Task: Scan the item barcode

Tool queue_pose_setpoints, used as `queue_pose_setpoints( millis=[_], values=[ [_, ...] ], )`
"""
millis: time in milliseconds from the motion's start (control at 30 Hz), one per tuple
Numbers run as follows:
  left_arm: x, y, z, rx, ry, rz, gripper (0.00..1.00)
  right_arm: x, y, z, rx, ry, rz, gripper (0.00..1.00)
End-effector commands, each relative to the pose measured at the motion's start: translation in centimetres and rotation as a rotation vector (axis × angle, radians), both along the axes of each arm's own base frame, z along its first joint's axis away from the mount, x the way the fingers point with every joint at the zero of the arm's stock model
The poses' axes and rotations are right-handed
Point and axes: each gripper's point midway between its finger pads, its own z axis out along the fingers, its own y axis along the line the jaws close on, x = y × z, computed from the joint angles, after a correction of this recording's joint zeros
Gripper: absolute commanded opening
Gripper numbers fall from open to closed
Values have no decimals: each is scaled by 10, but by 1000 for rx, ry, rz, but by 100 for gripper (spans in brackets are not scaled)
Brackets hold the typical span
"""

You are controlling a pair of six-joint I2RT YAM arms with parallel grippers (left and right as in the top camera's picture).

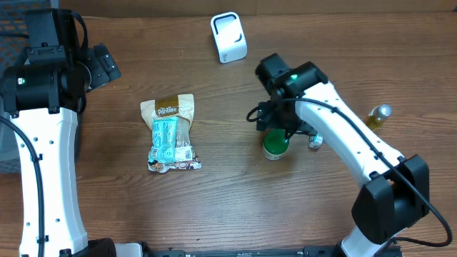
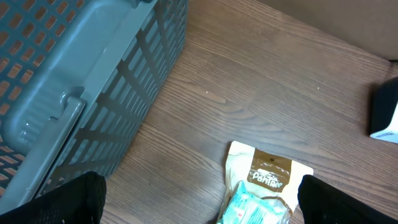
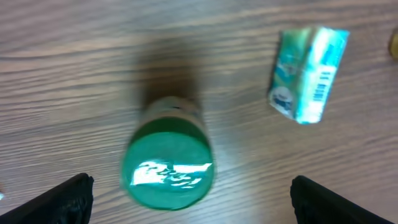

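A green-lidded jar (image 1: 275, 145) stands upright on the wooden table, right of centre. My right gripper (image 1: 278, 130) hovers just above it, open, and in the right wrist view the jar (image 3: 169, 163) sits between the spread black fingers (image 3: 65, 200), apart from both. The white barcode scanner (image 1: 228, 37) stands at the back of the table. My left gripper (image 2: 200, 186) is open and empty at the far left, to the left of a tan and teal snack bag (image 2: 264, 180).
The snack bag (image 1: 170, 133) lies left of centre. A small teal packet (image 3: 308, 74) with a printed barcode lies just right of the jar. A yellow bottle (image 1: 377, 116) stands at the right. A grey slatted basket (image 2: 81, 81) stands at the table's left edge.
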Motion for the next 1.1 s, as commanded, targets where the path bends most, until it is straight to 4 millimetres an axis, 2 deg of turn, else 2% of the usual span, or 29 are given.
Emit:
queue_pose_setpoints(
  millis=[0, 233, 567, 767, 967, 1067],
  values=[
    [0, 3, 1, 9, -2, 11, 100, -7, -3, -12, 1, 23, -13, 100],
    [0, 3, 1, 9, -2, 11, 100, -11, 10, -39, 17, 7, 23, 100],
    [0, 3, 1, 9, -2, 11, 100, -6, 14, -54, 30, -24, 38, 100],
    [0, 3, 1, 9, -2, 11, 100, 1, 18, -54, 43, -51, 61, 100],
    [0, 3, 1, 9, -2, 11, 100, 18, 25, -52, 73, -120, 60, 100],
    [0, 3, 1, 9, -2, 11, 99, 18, 25, -52, 72, -121, 59, 100]
  ],
)
